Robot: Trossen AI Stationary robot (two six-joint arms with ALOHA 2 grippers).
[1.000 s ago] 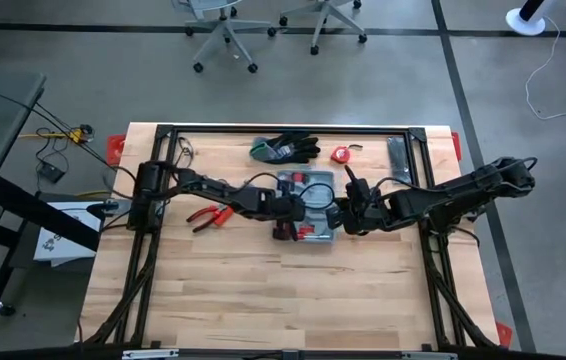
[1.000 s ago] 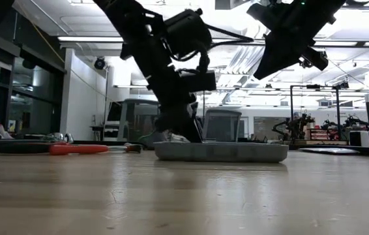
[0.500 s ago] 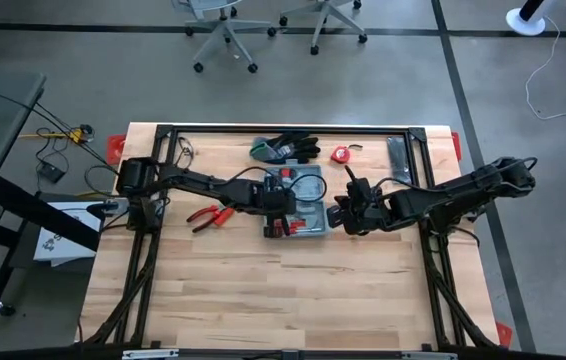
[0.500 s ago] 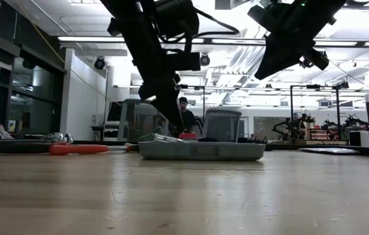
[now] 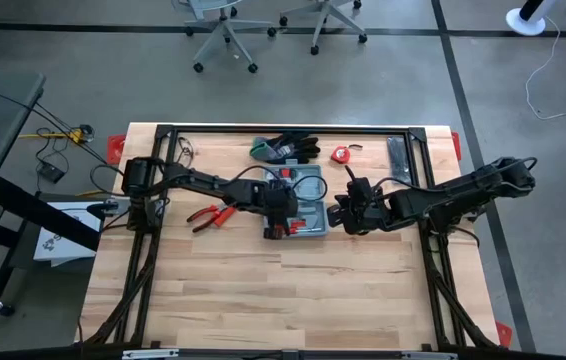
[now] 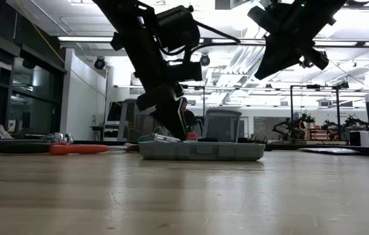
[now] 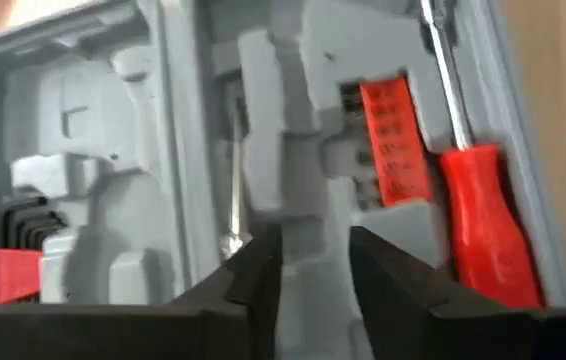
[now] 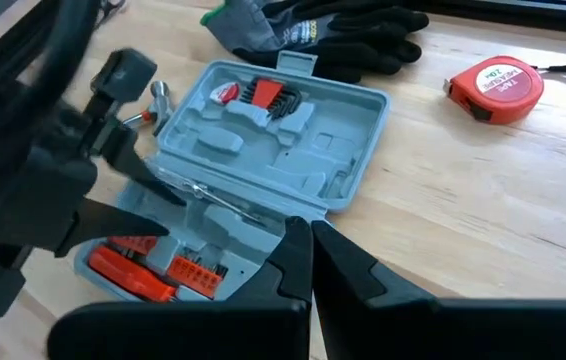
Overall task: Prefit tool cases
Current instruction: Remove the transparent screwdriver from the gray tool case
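Note:
The grey-blue tool case (image 5: 308, 200) lies open and flat on the table, also seen in the low view (image 6: 201, 151). Its moulded recesses (image 8: 273, 140) hold a red screwdriver (image 7: 483, 220), a red bit holder (image 7: 388, 130) and hex keys. My left gripper (image 5: 281, 220) is open and hovers just above the case's near-left half (image 6: 179, 127), fingers pointing down at the tray (image 7: 313, 280). My right gripper (image 5: 338, 217) is shut and raised off the table beside the case's right edge (image 8: 310, 245).
Black-and-green gloves (image 5: 285, 148) lie beyond the case, with a red tape measure (image 5: 340, 154) and a dark grey bar (image 5: 398, 160) to their right. Red-handled pliers (image 5: 211, 215) lie left of the case. Bare wood stretches along the near half of the table (image 5: 283, 300).
The case has slid a short way toward the table's left edge while my left gripper was down on its near-left part. My left gripper then rose clear of it and has come down a little again. My right gripper stayed where it was.

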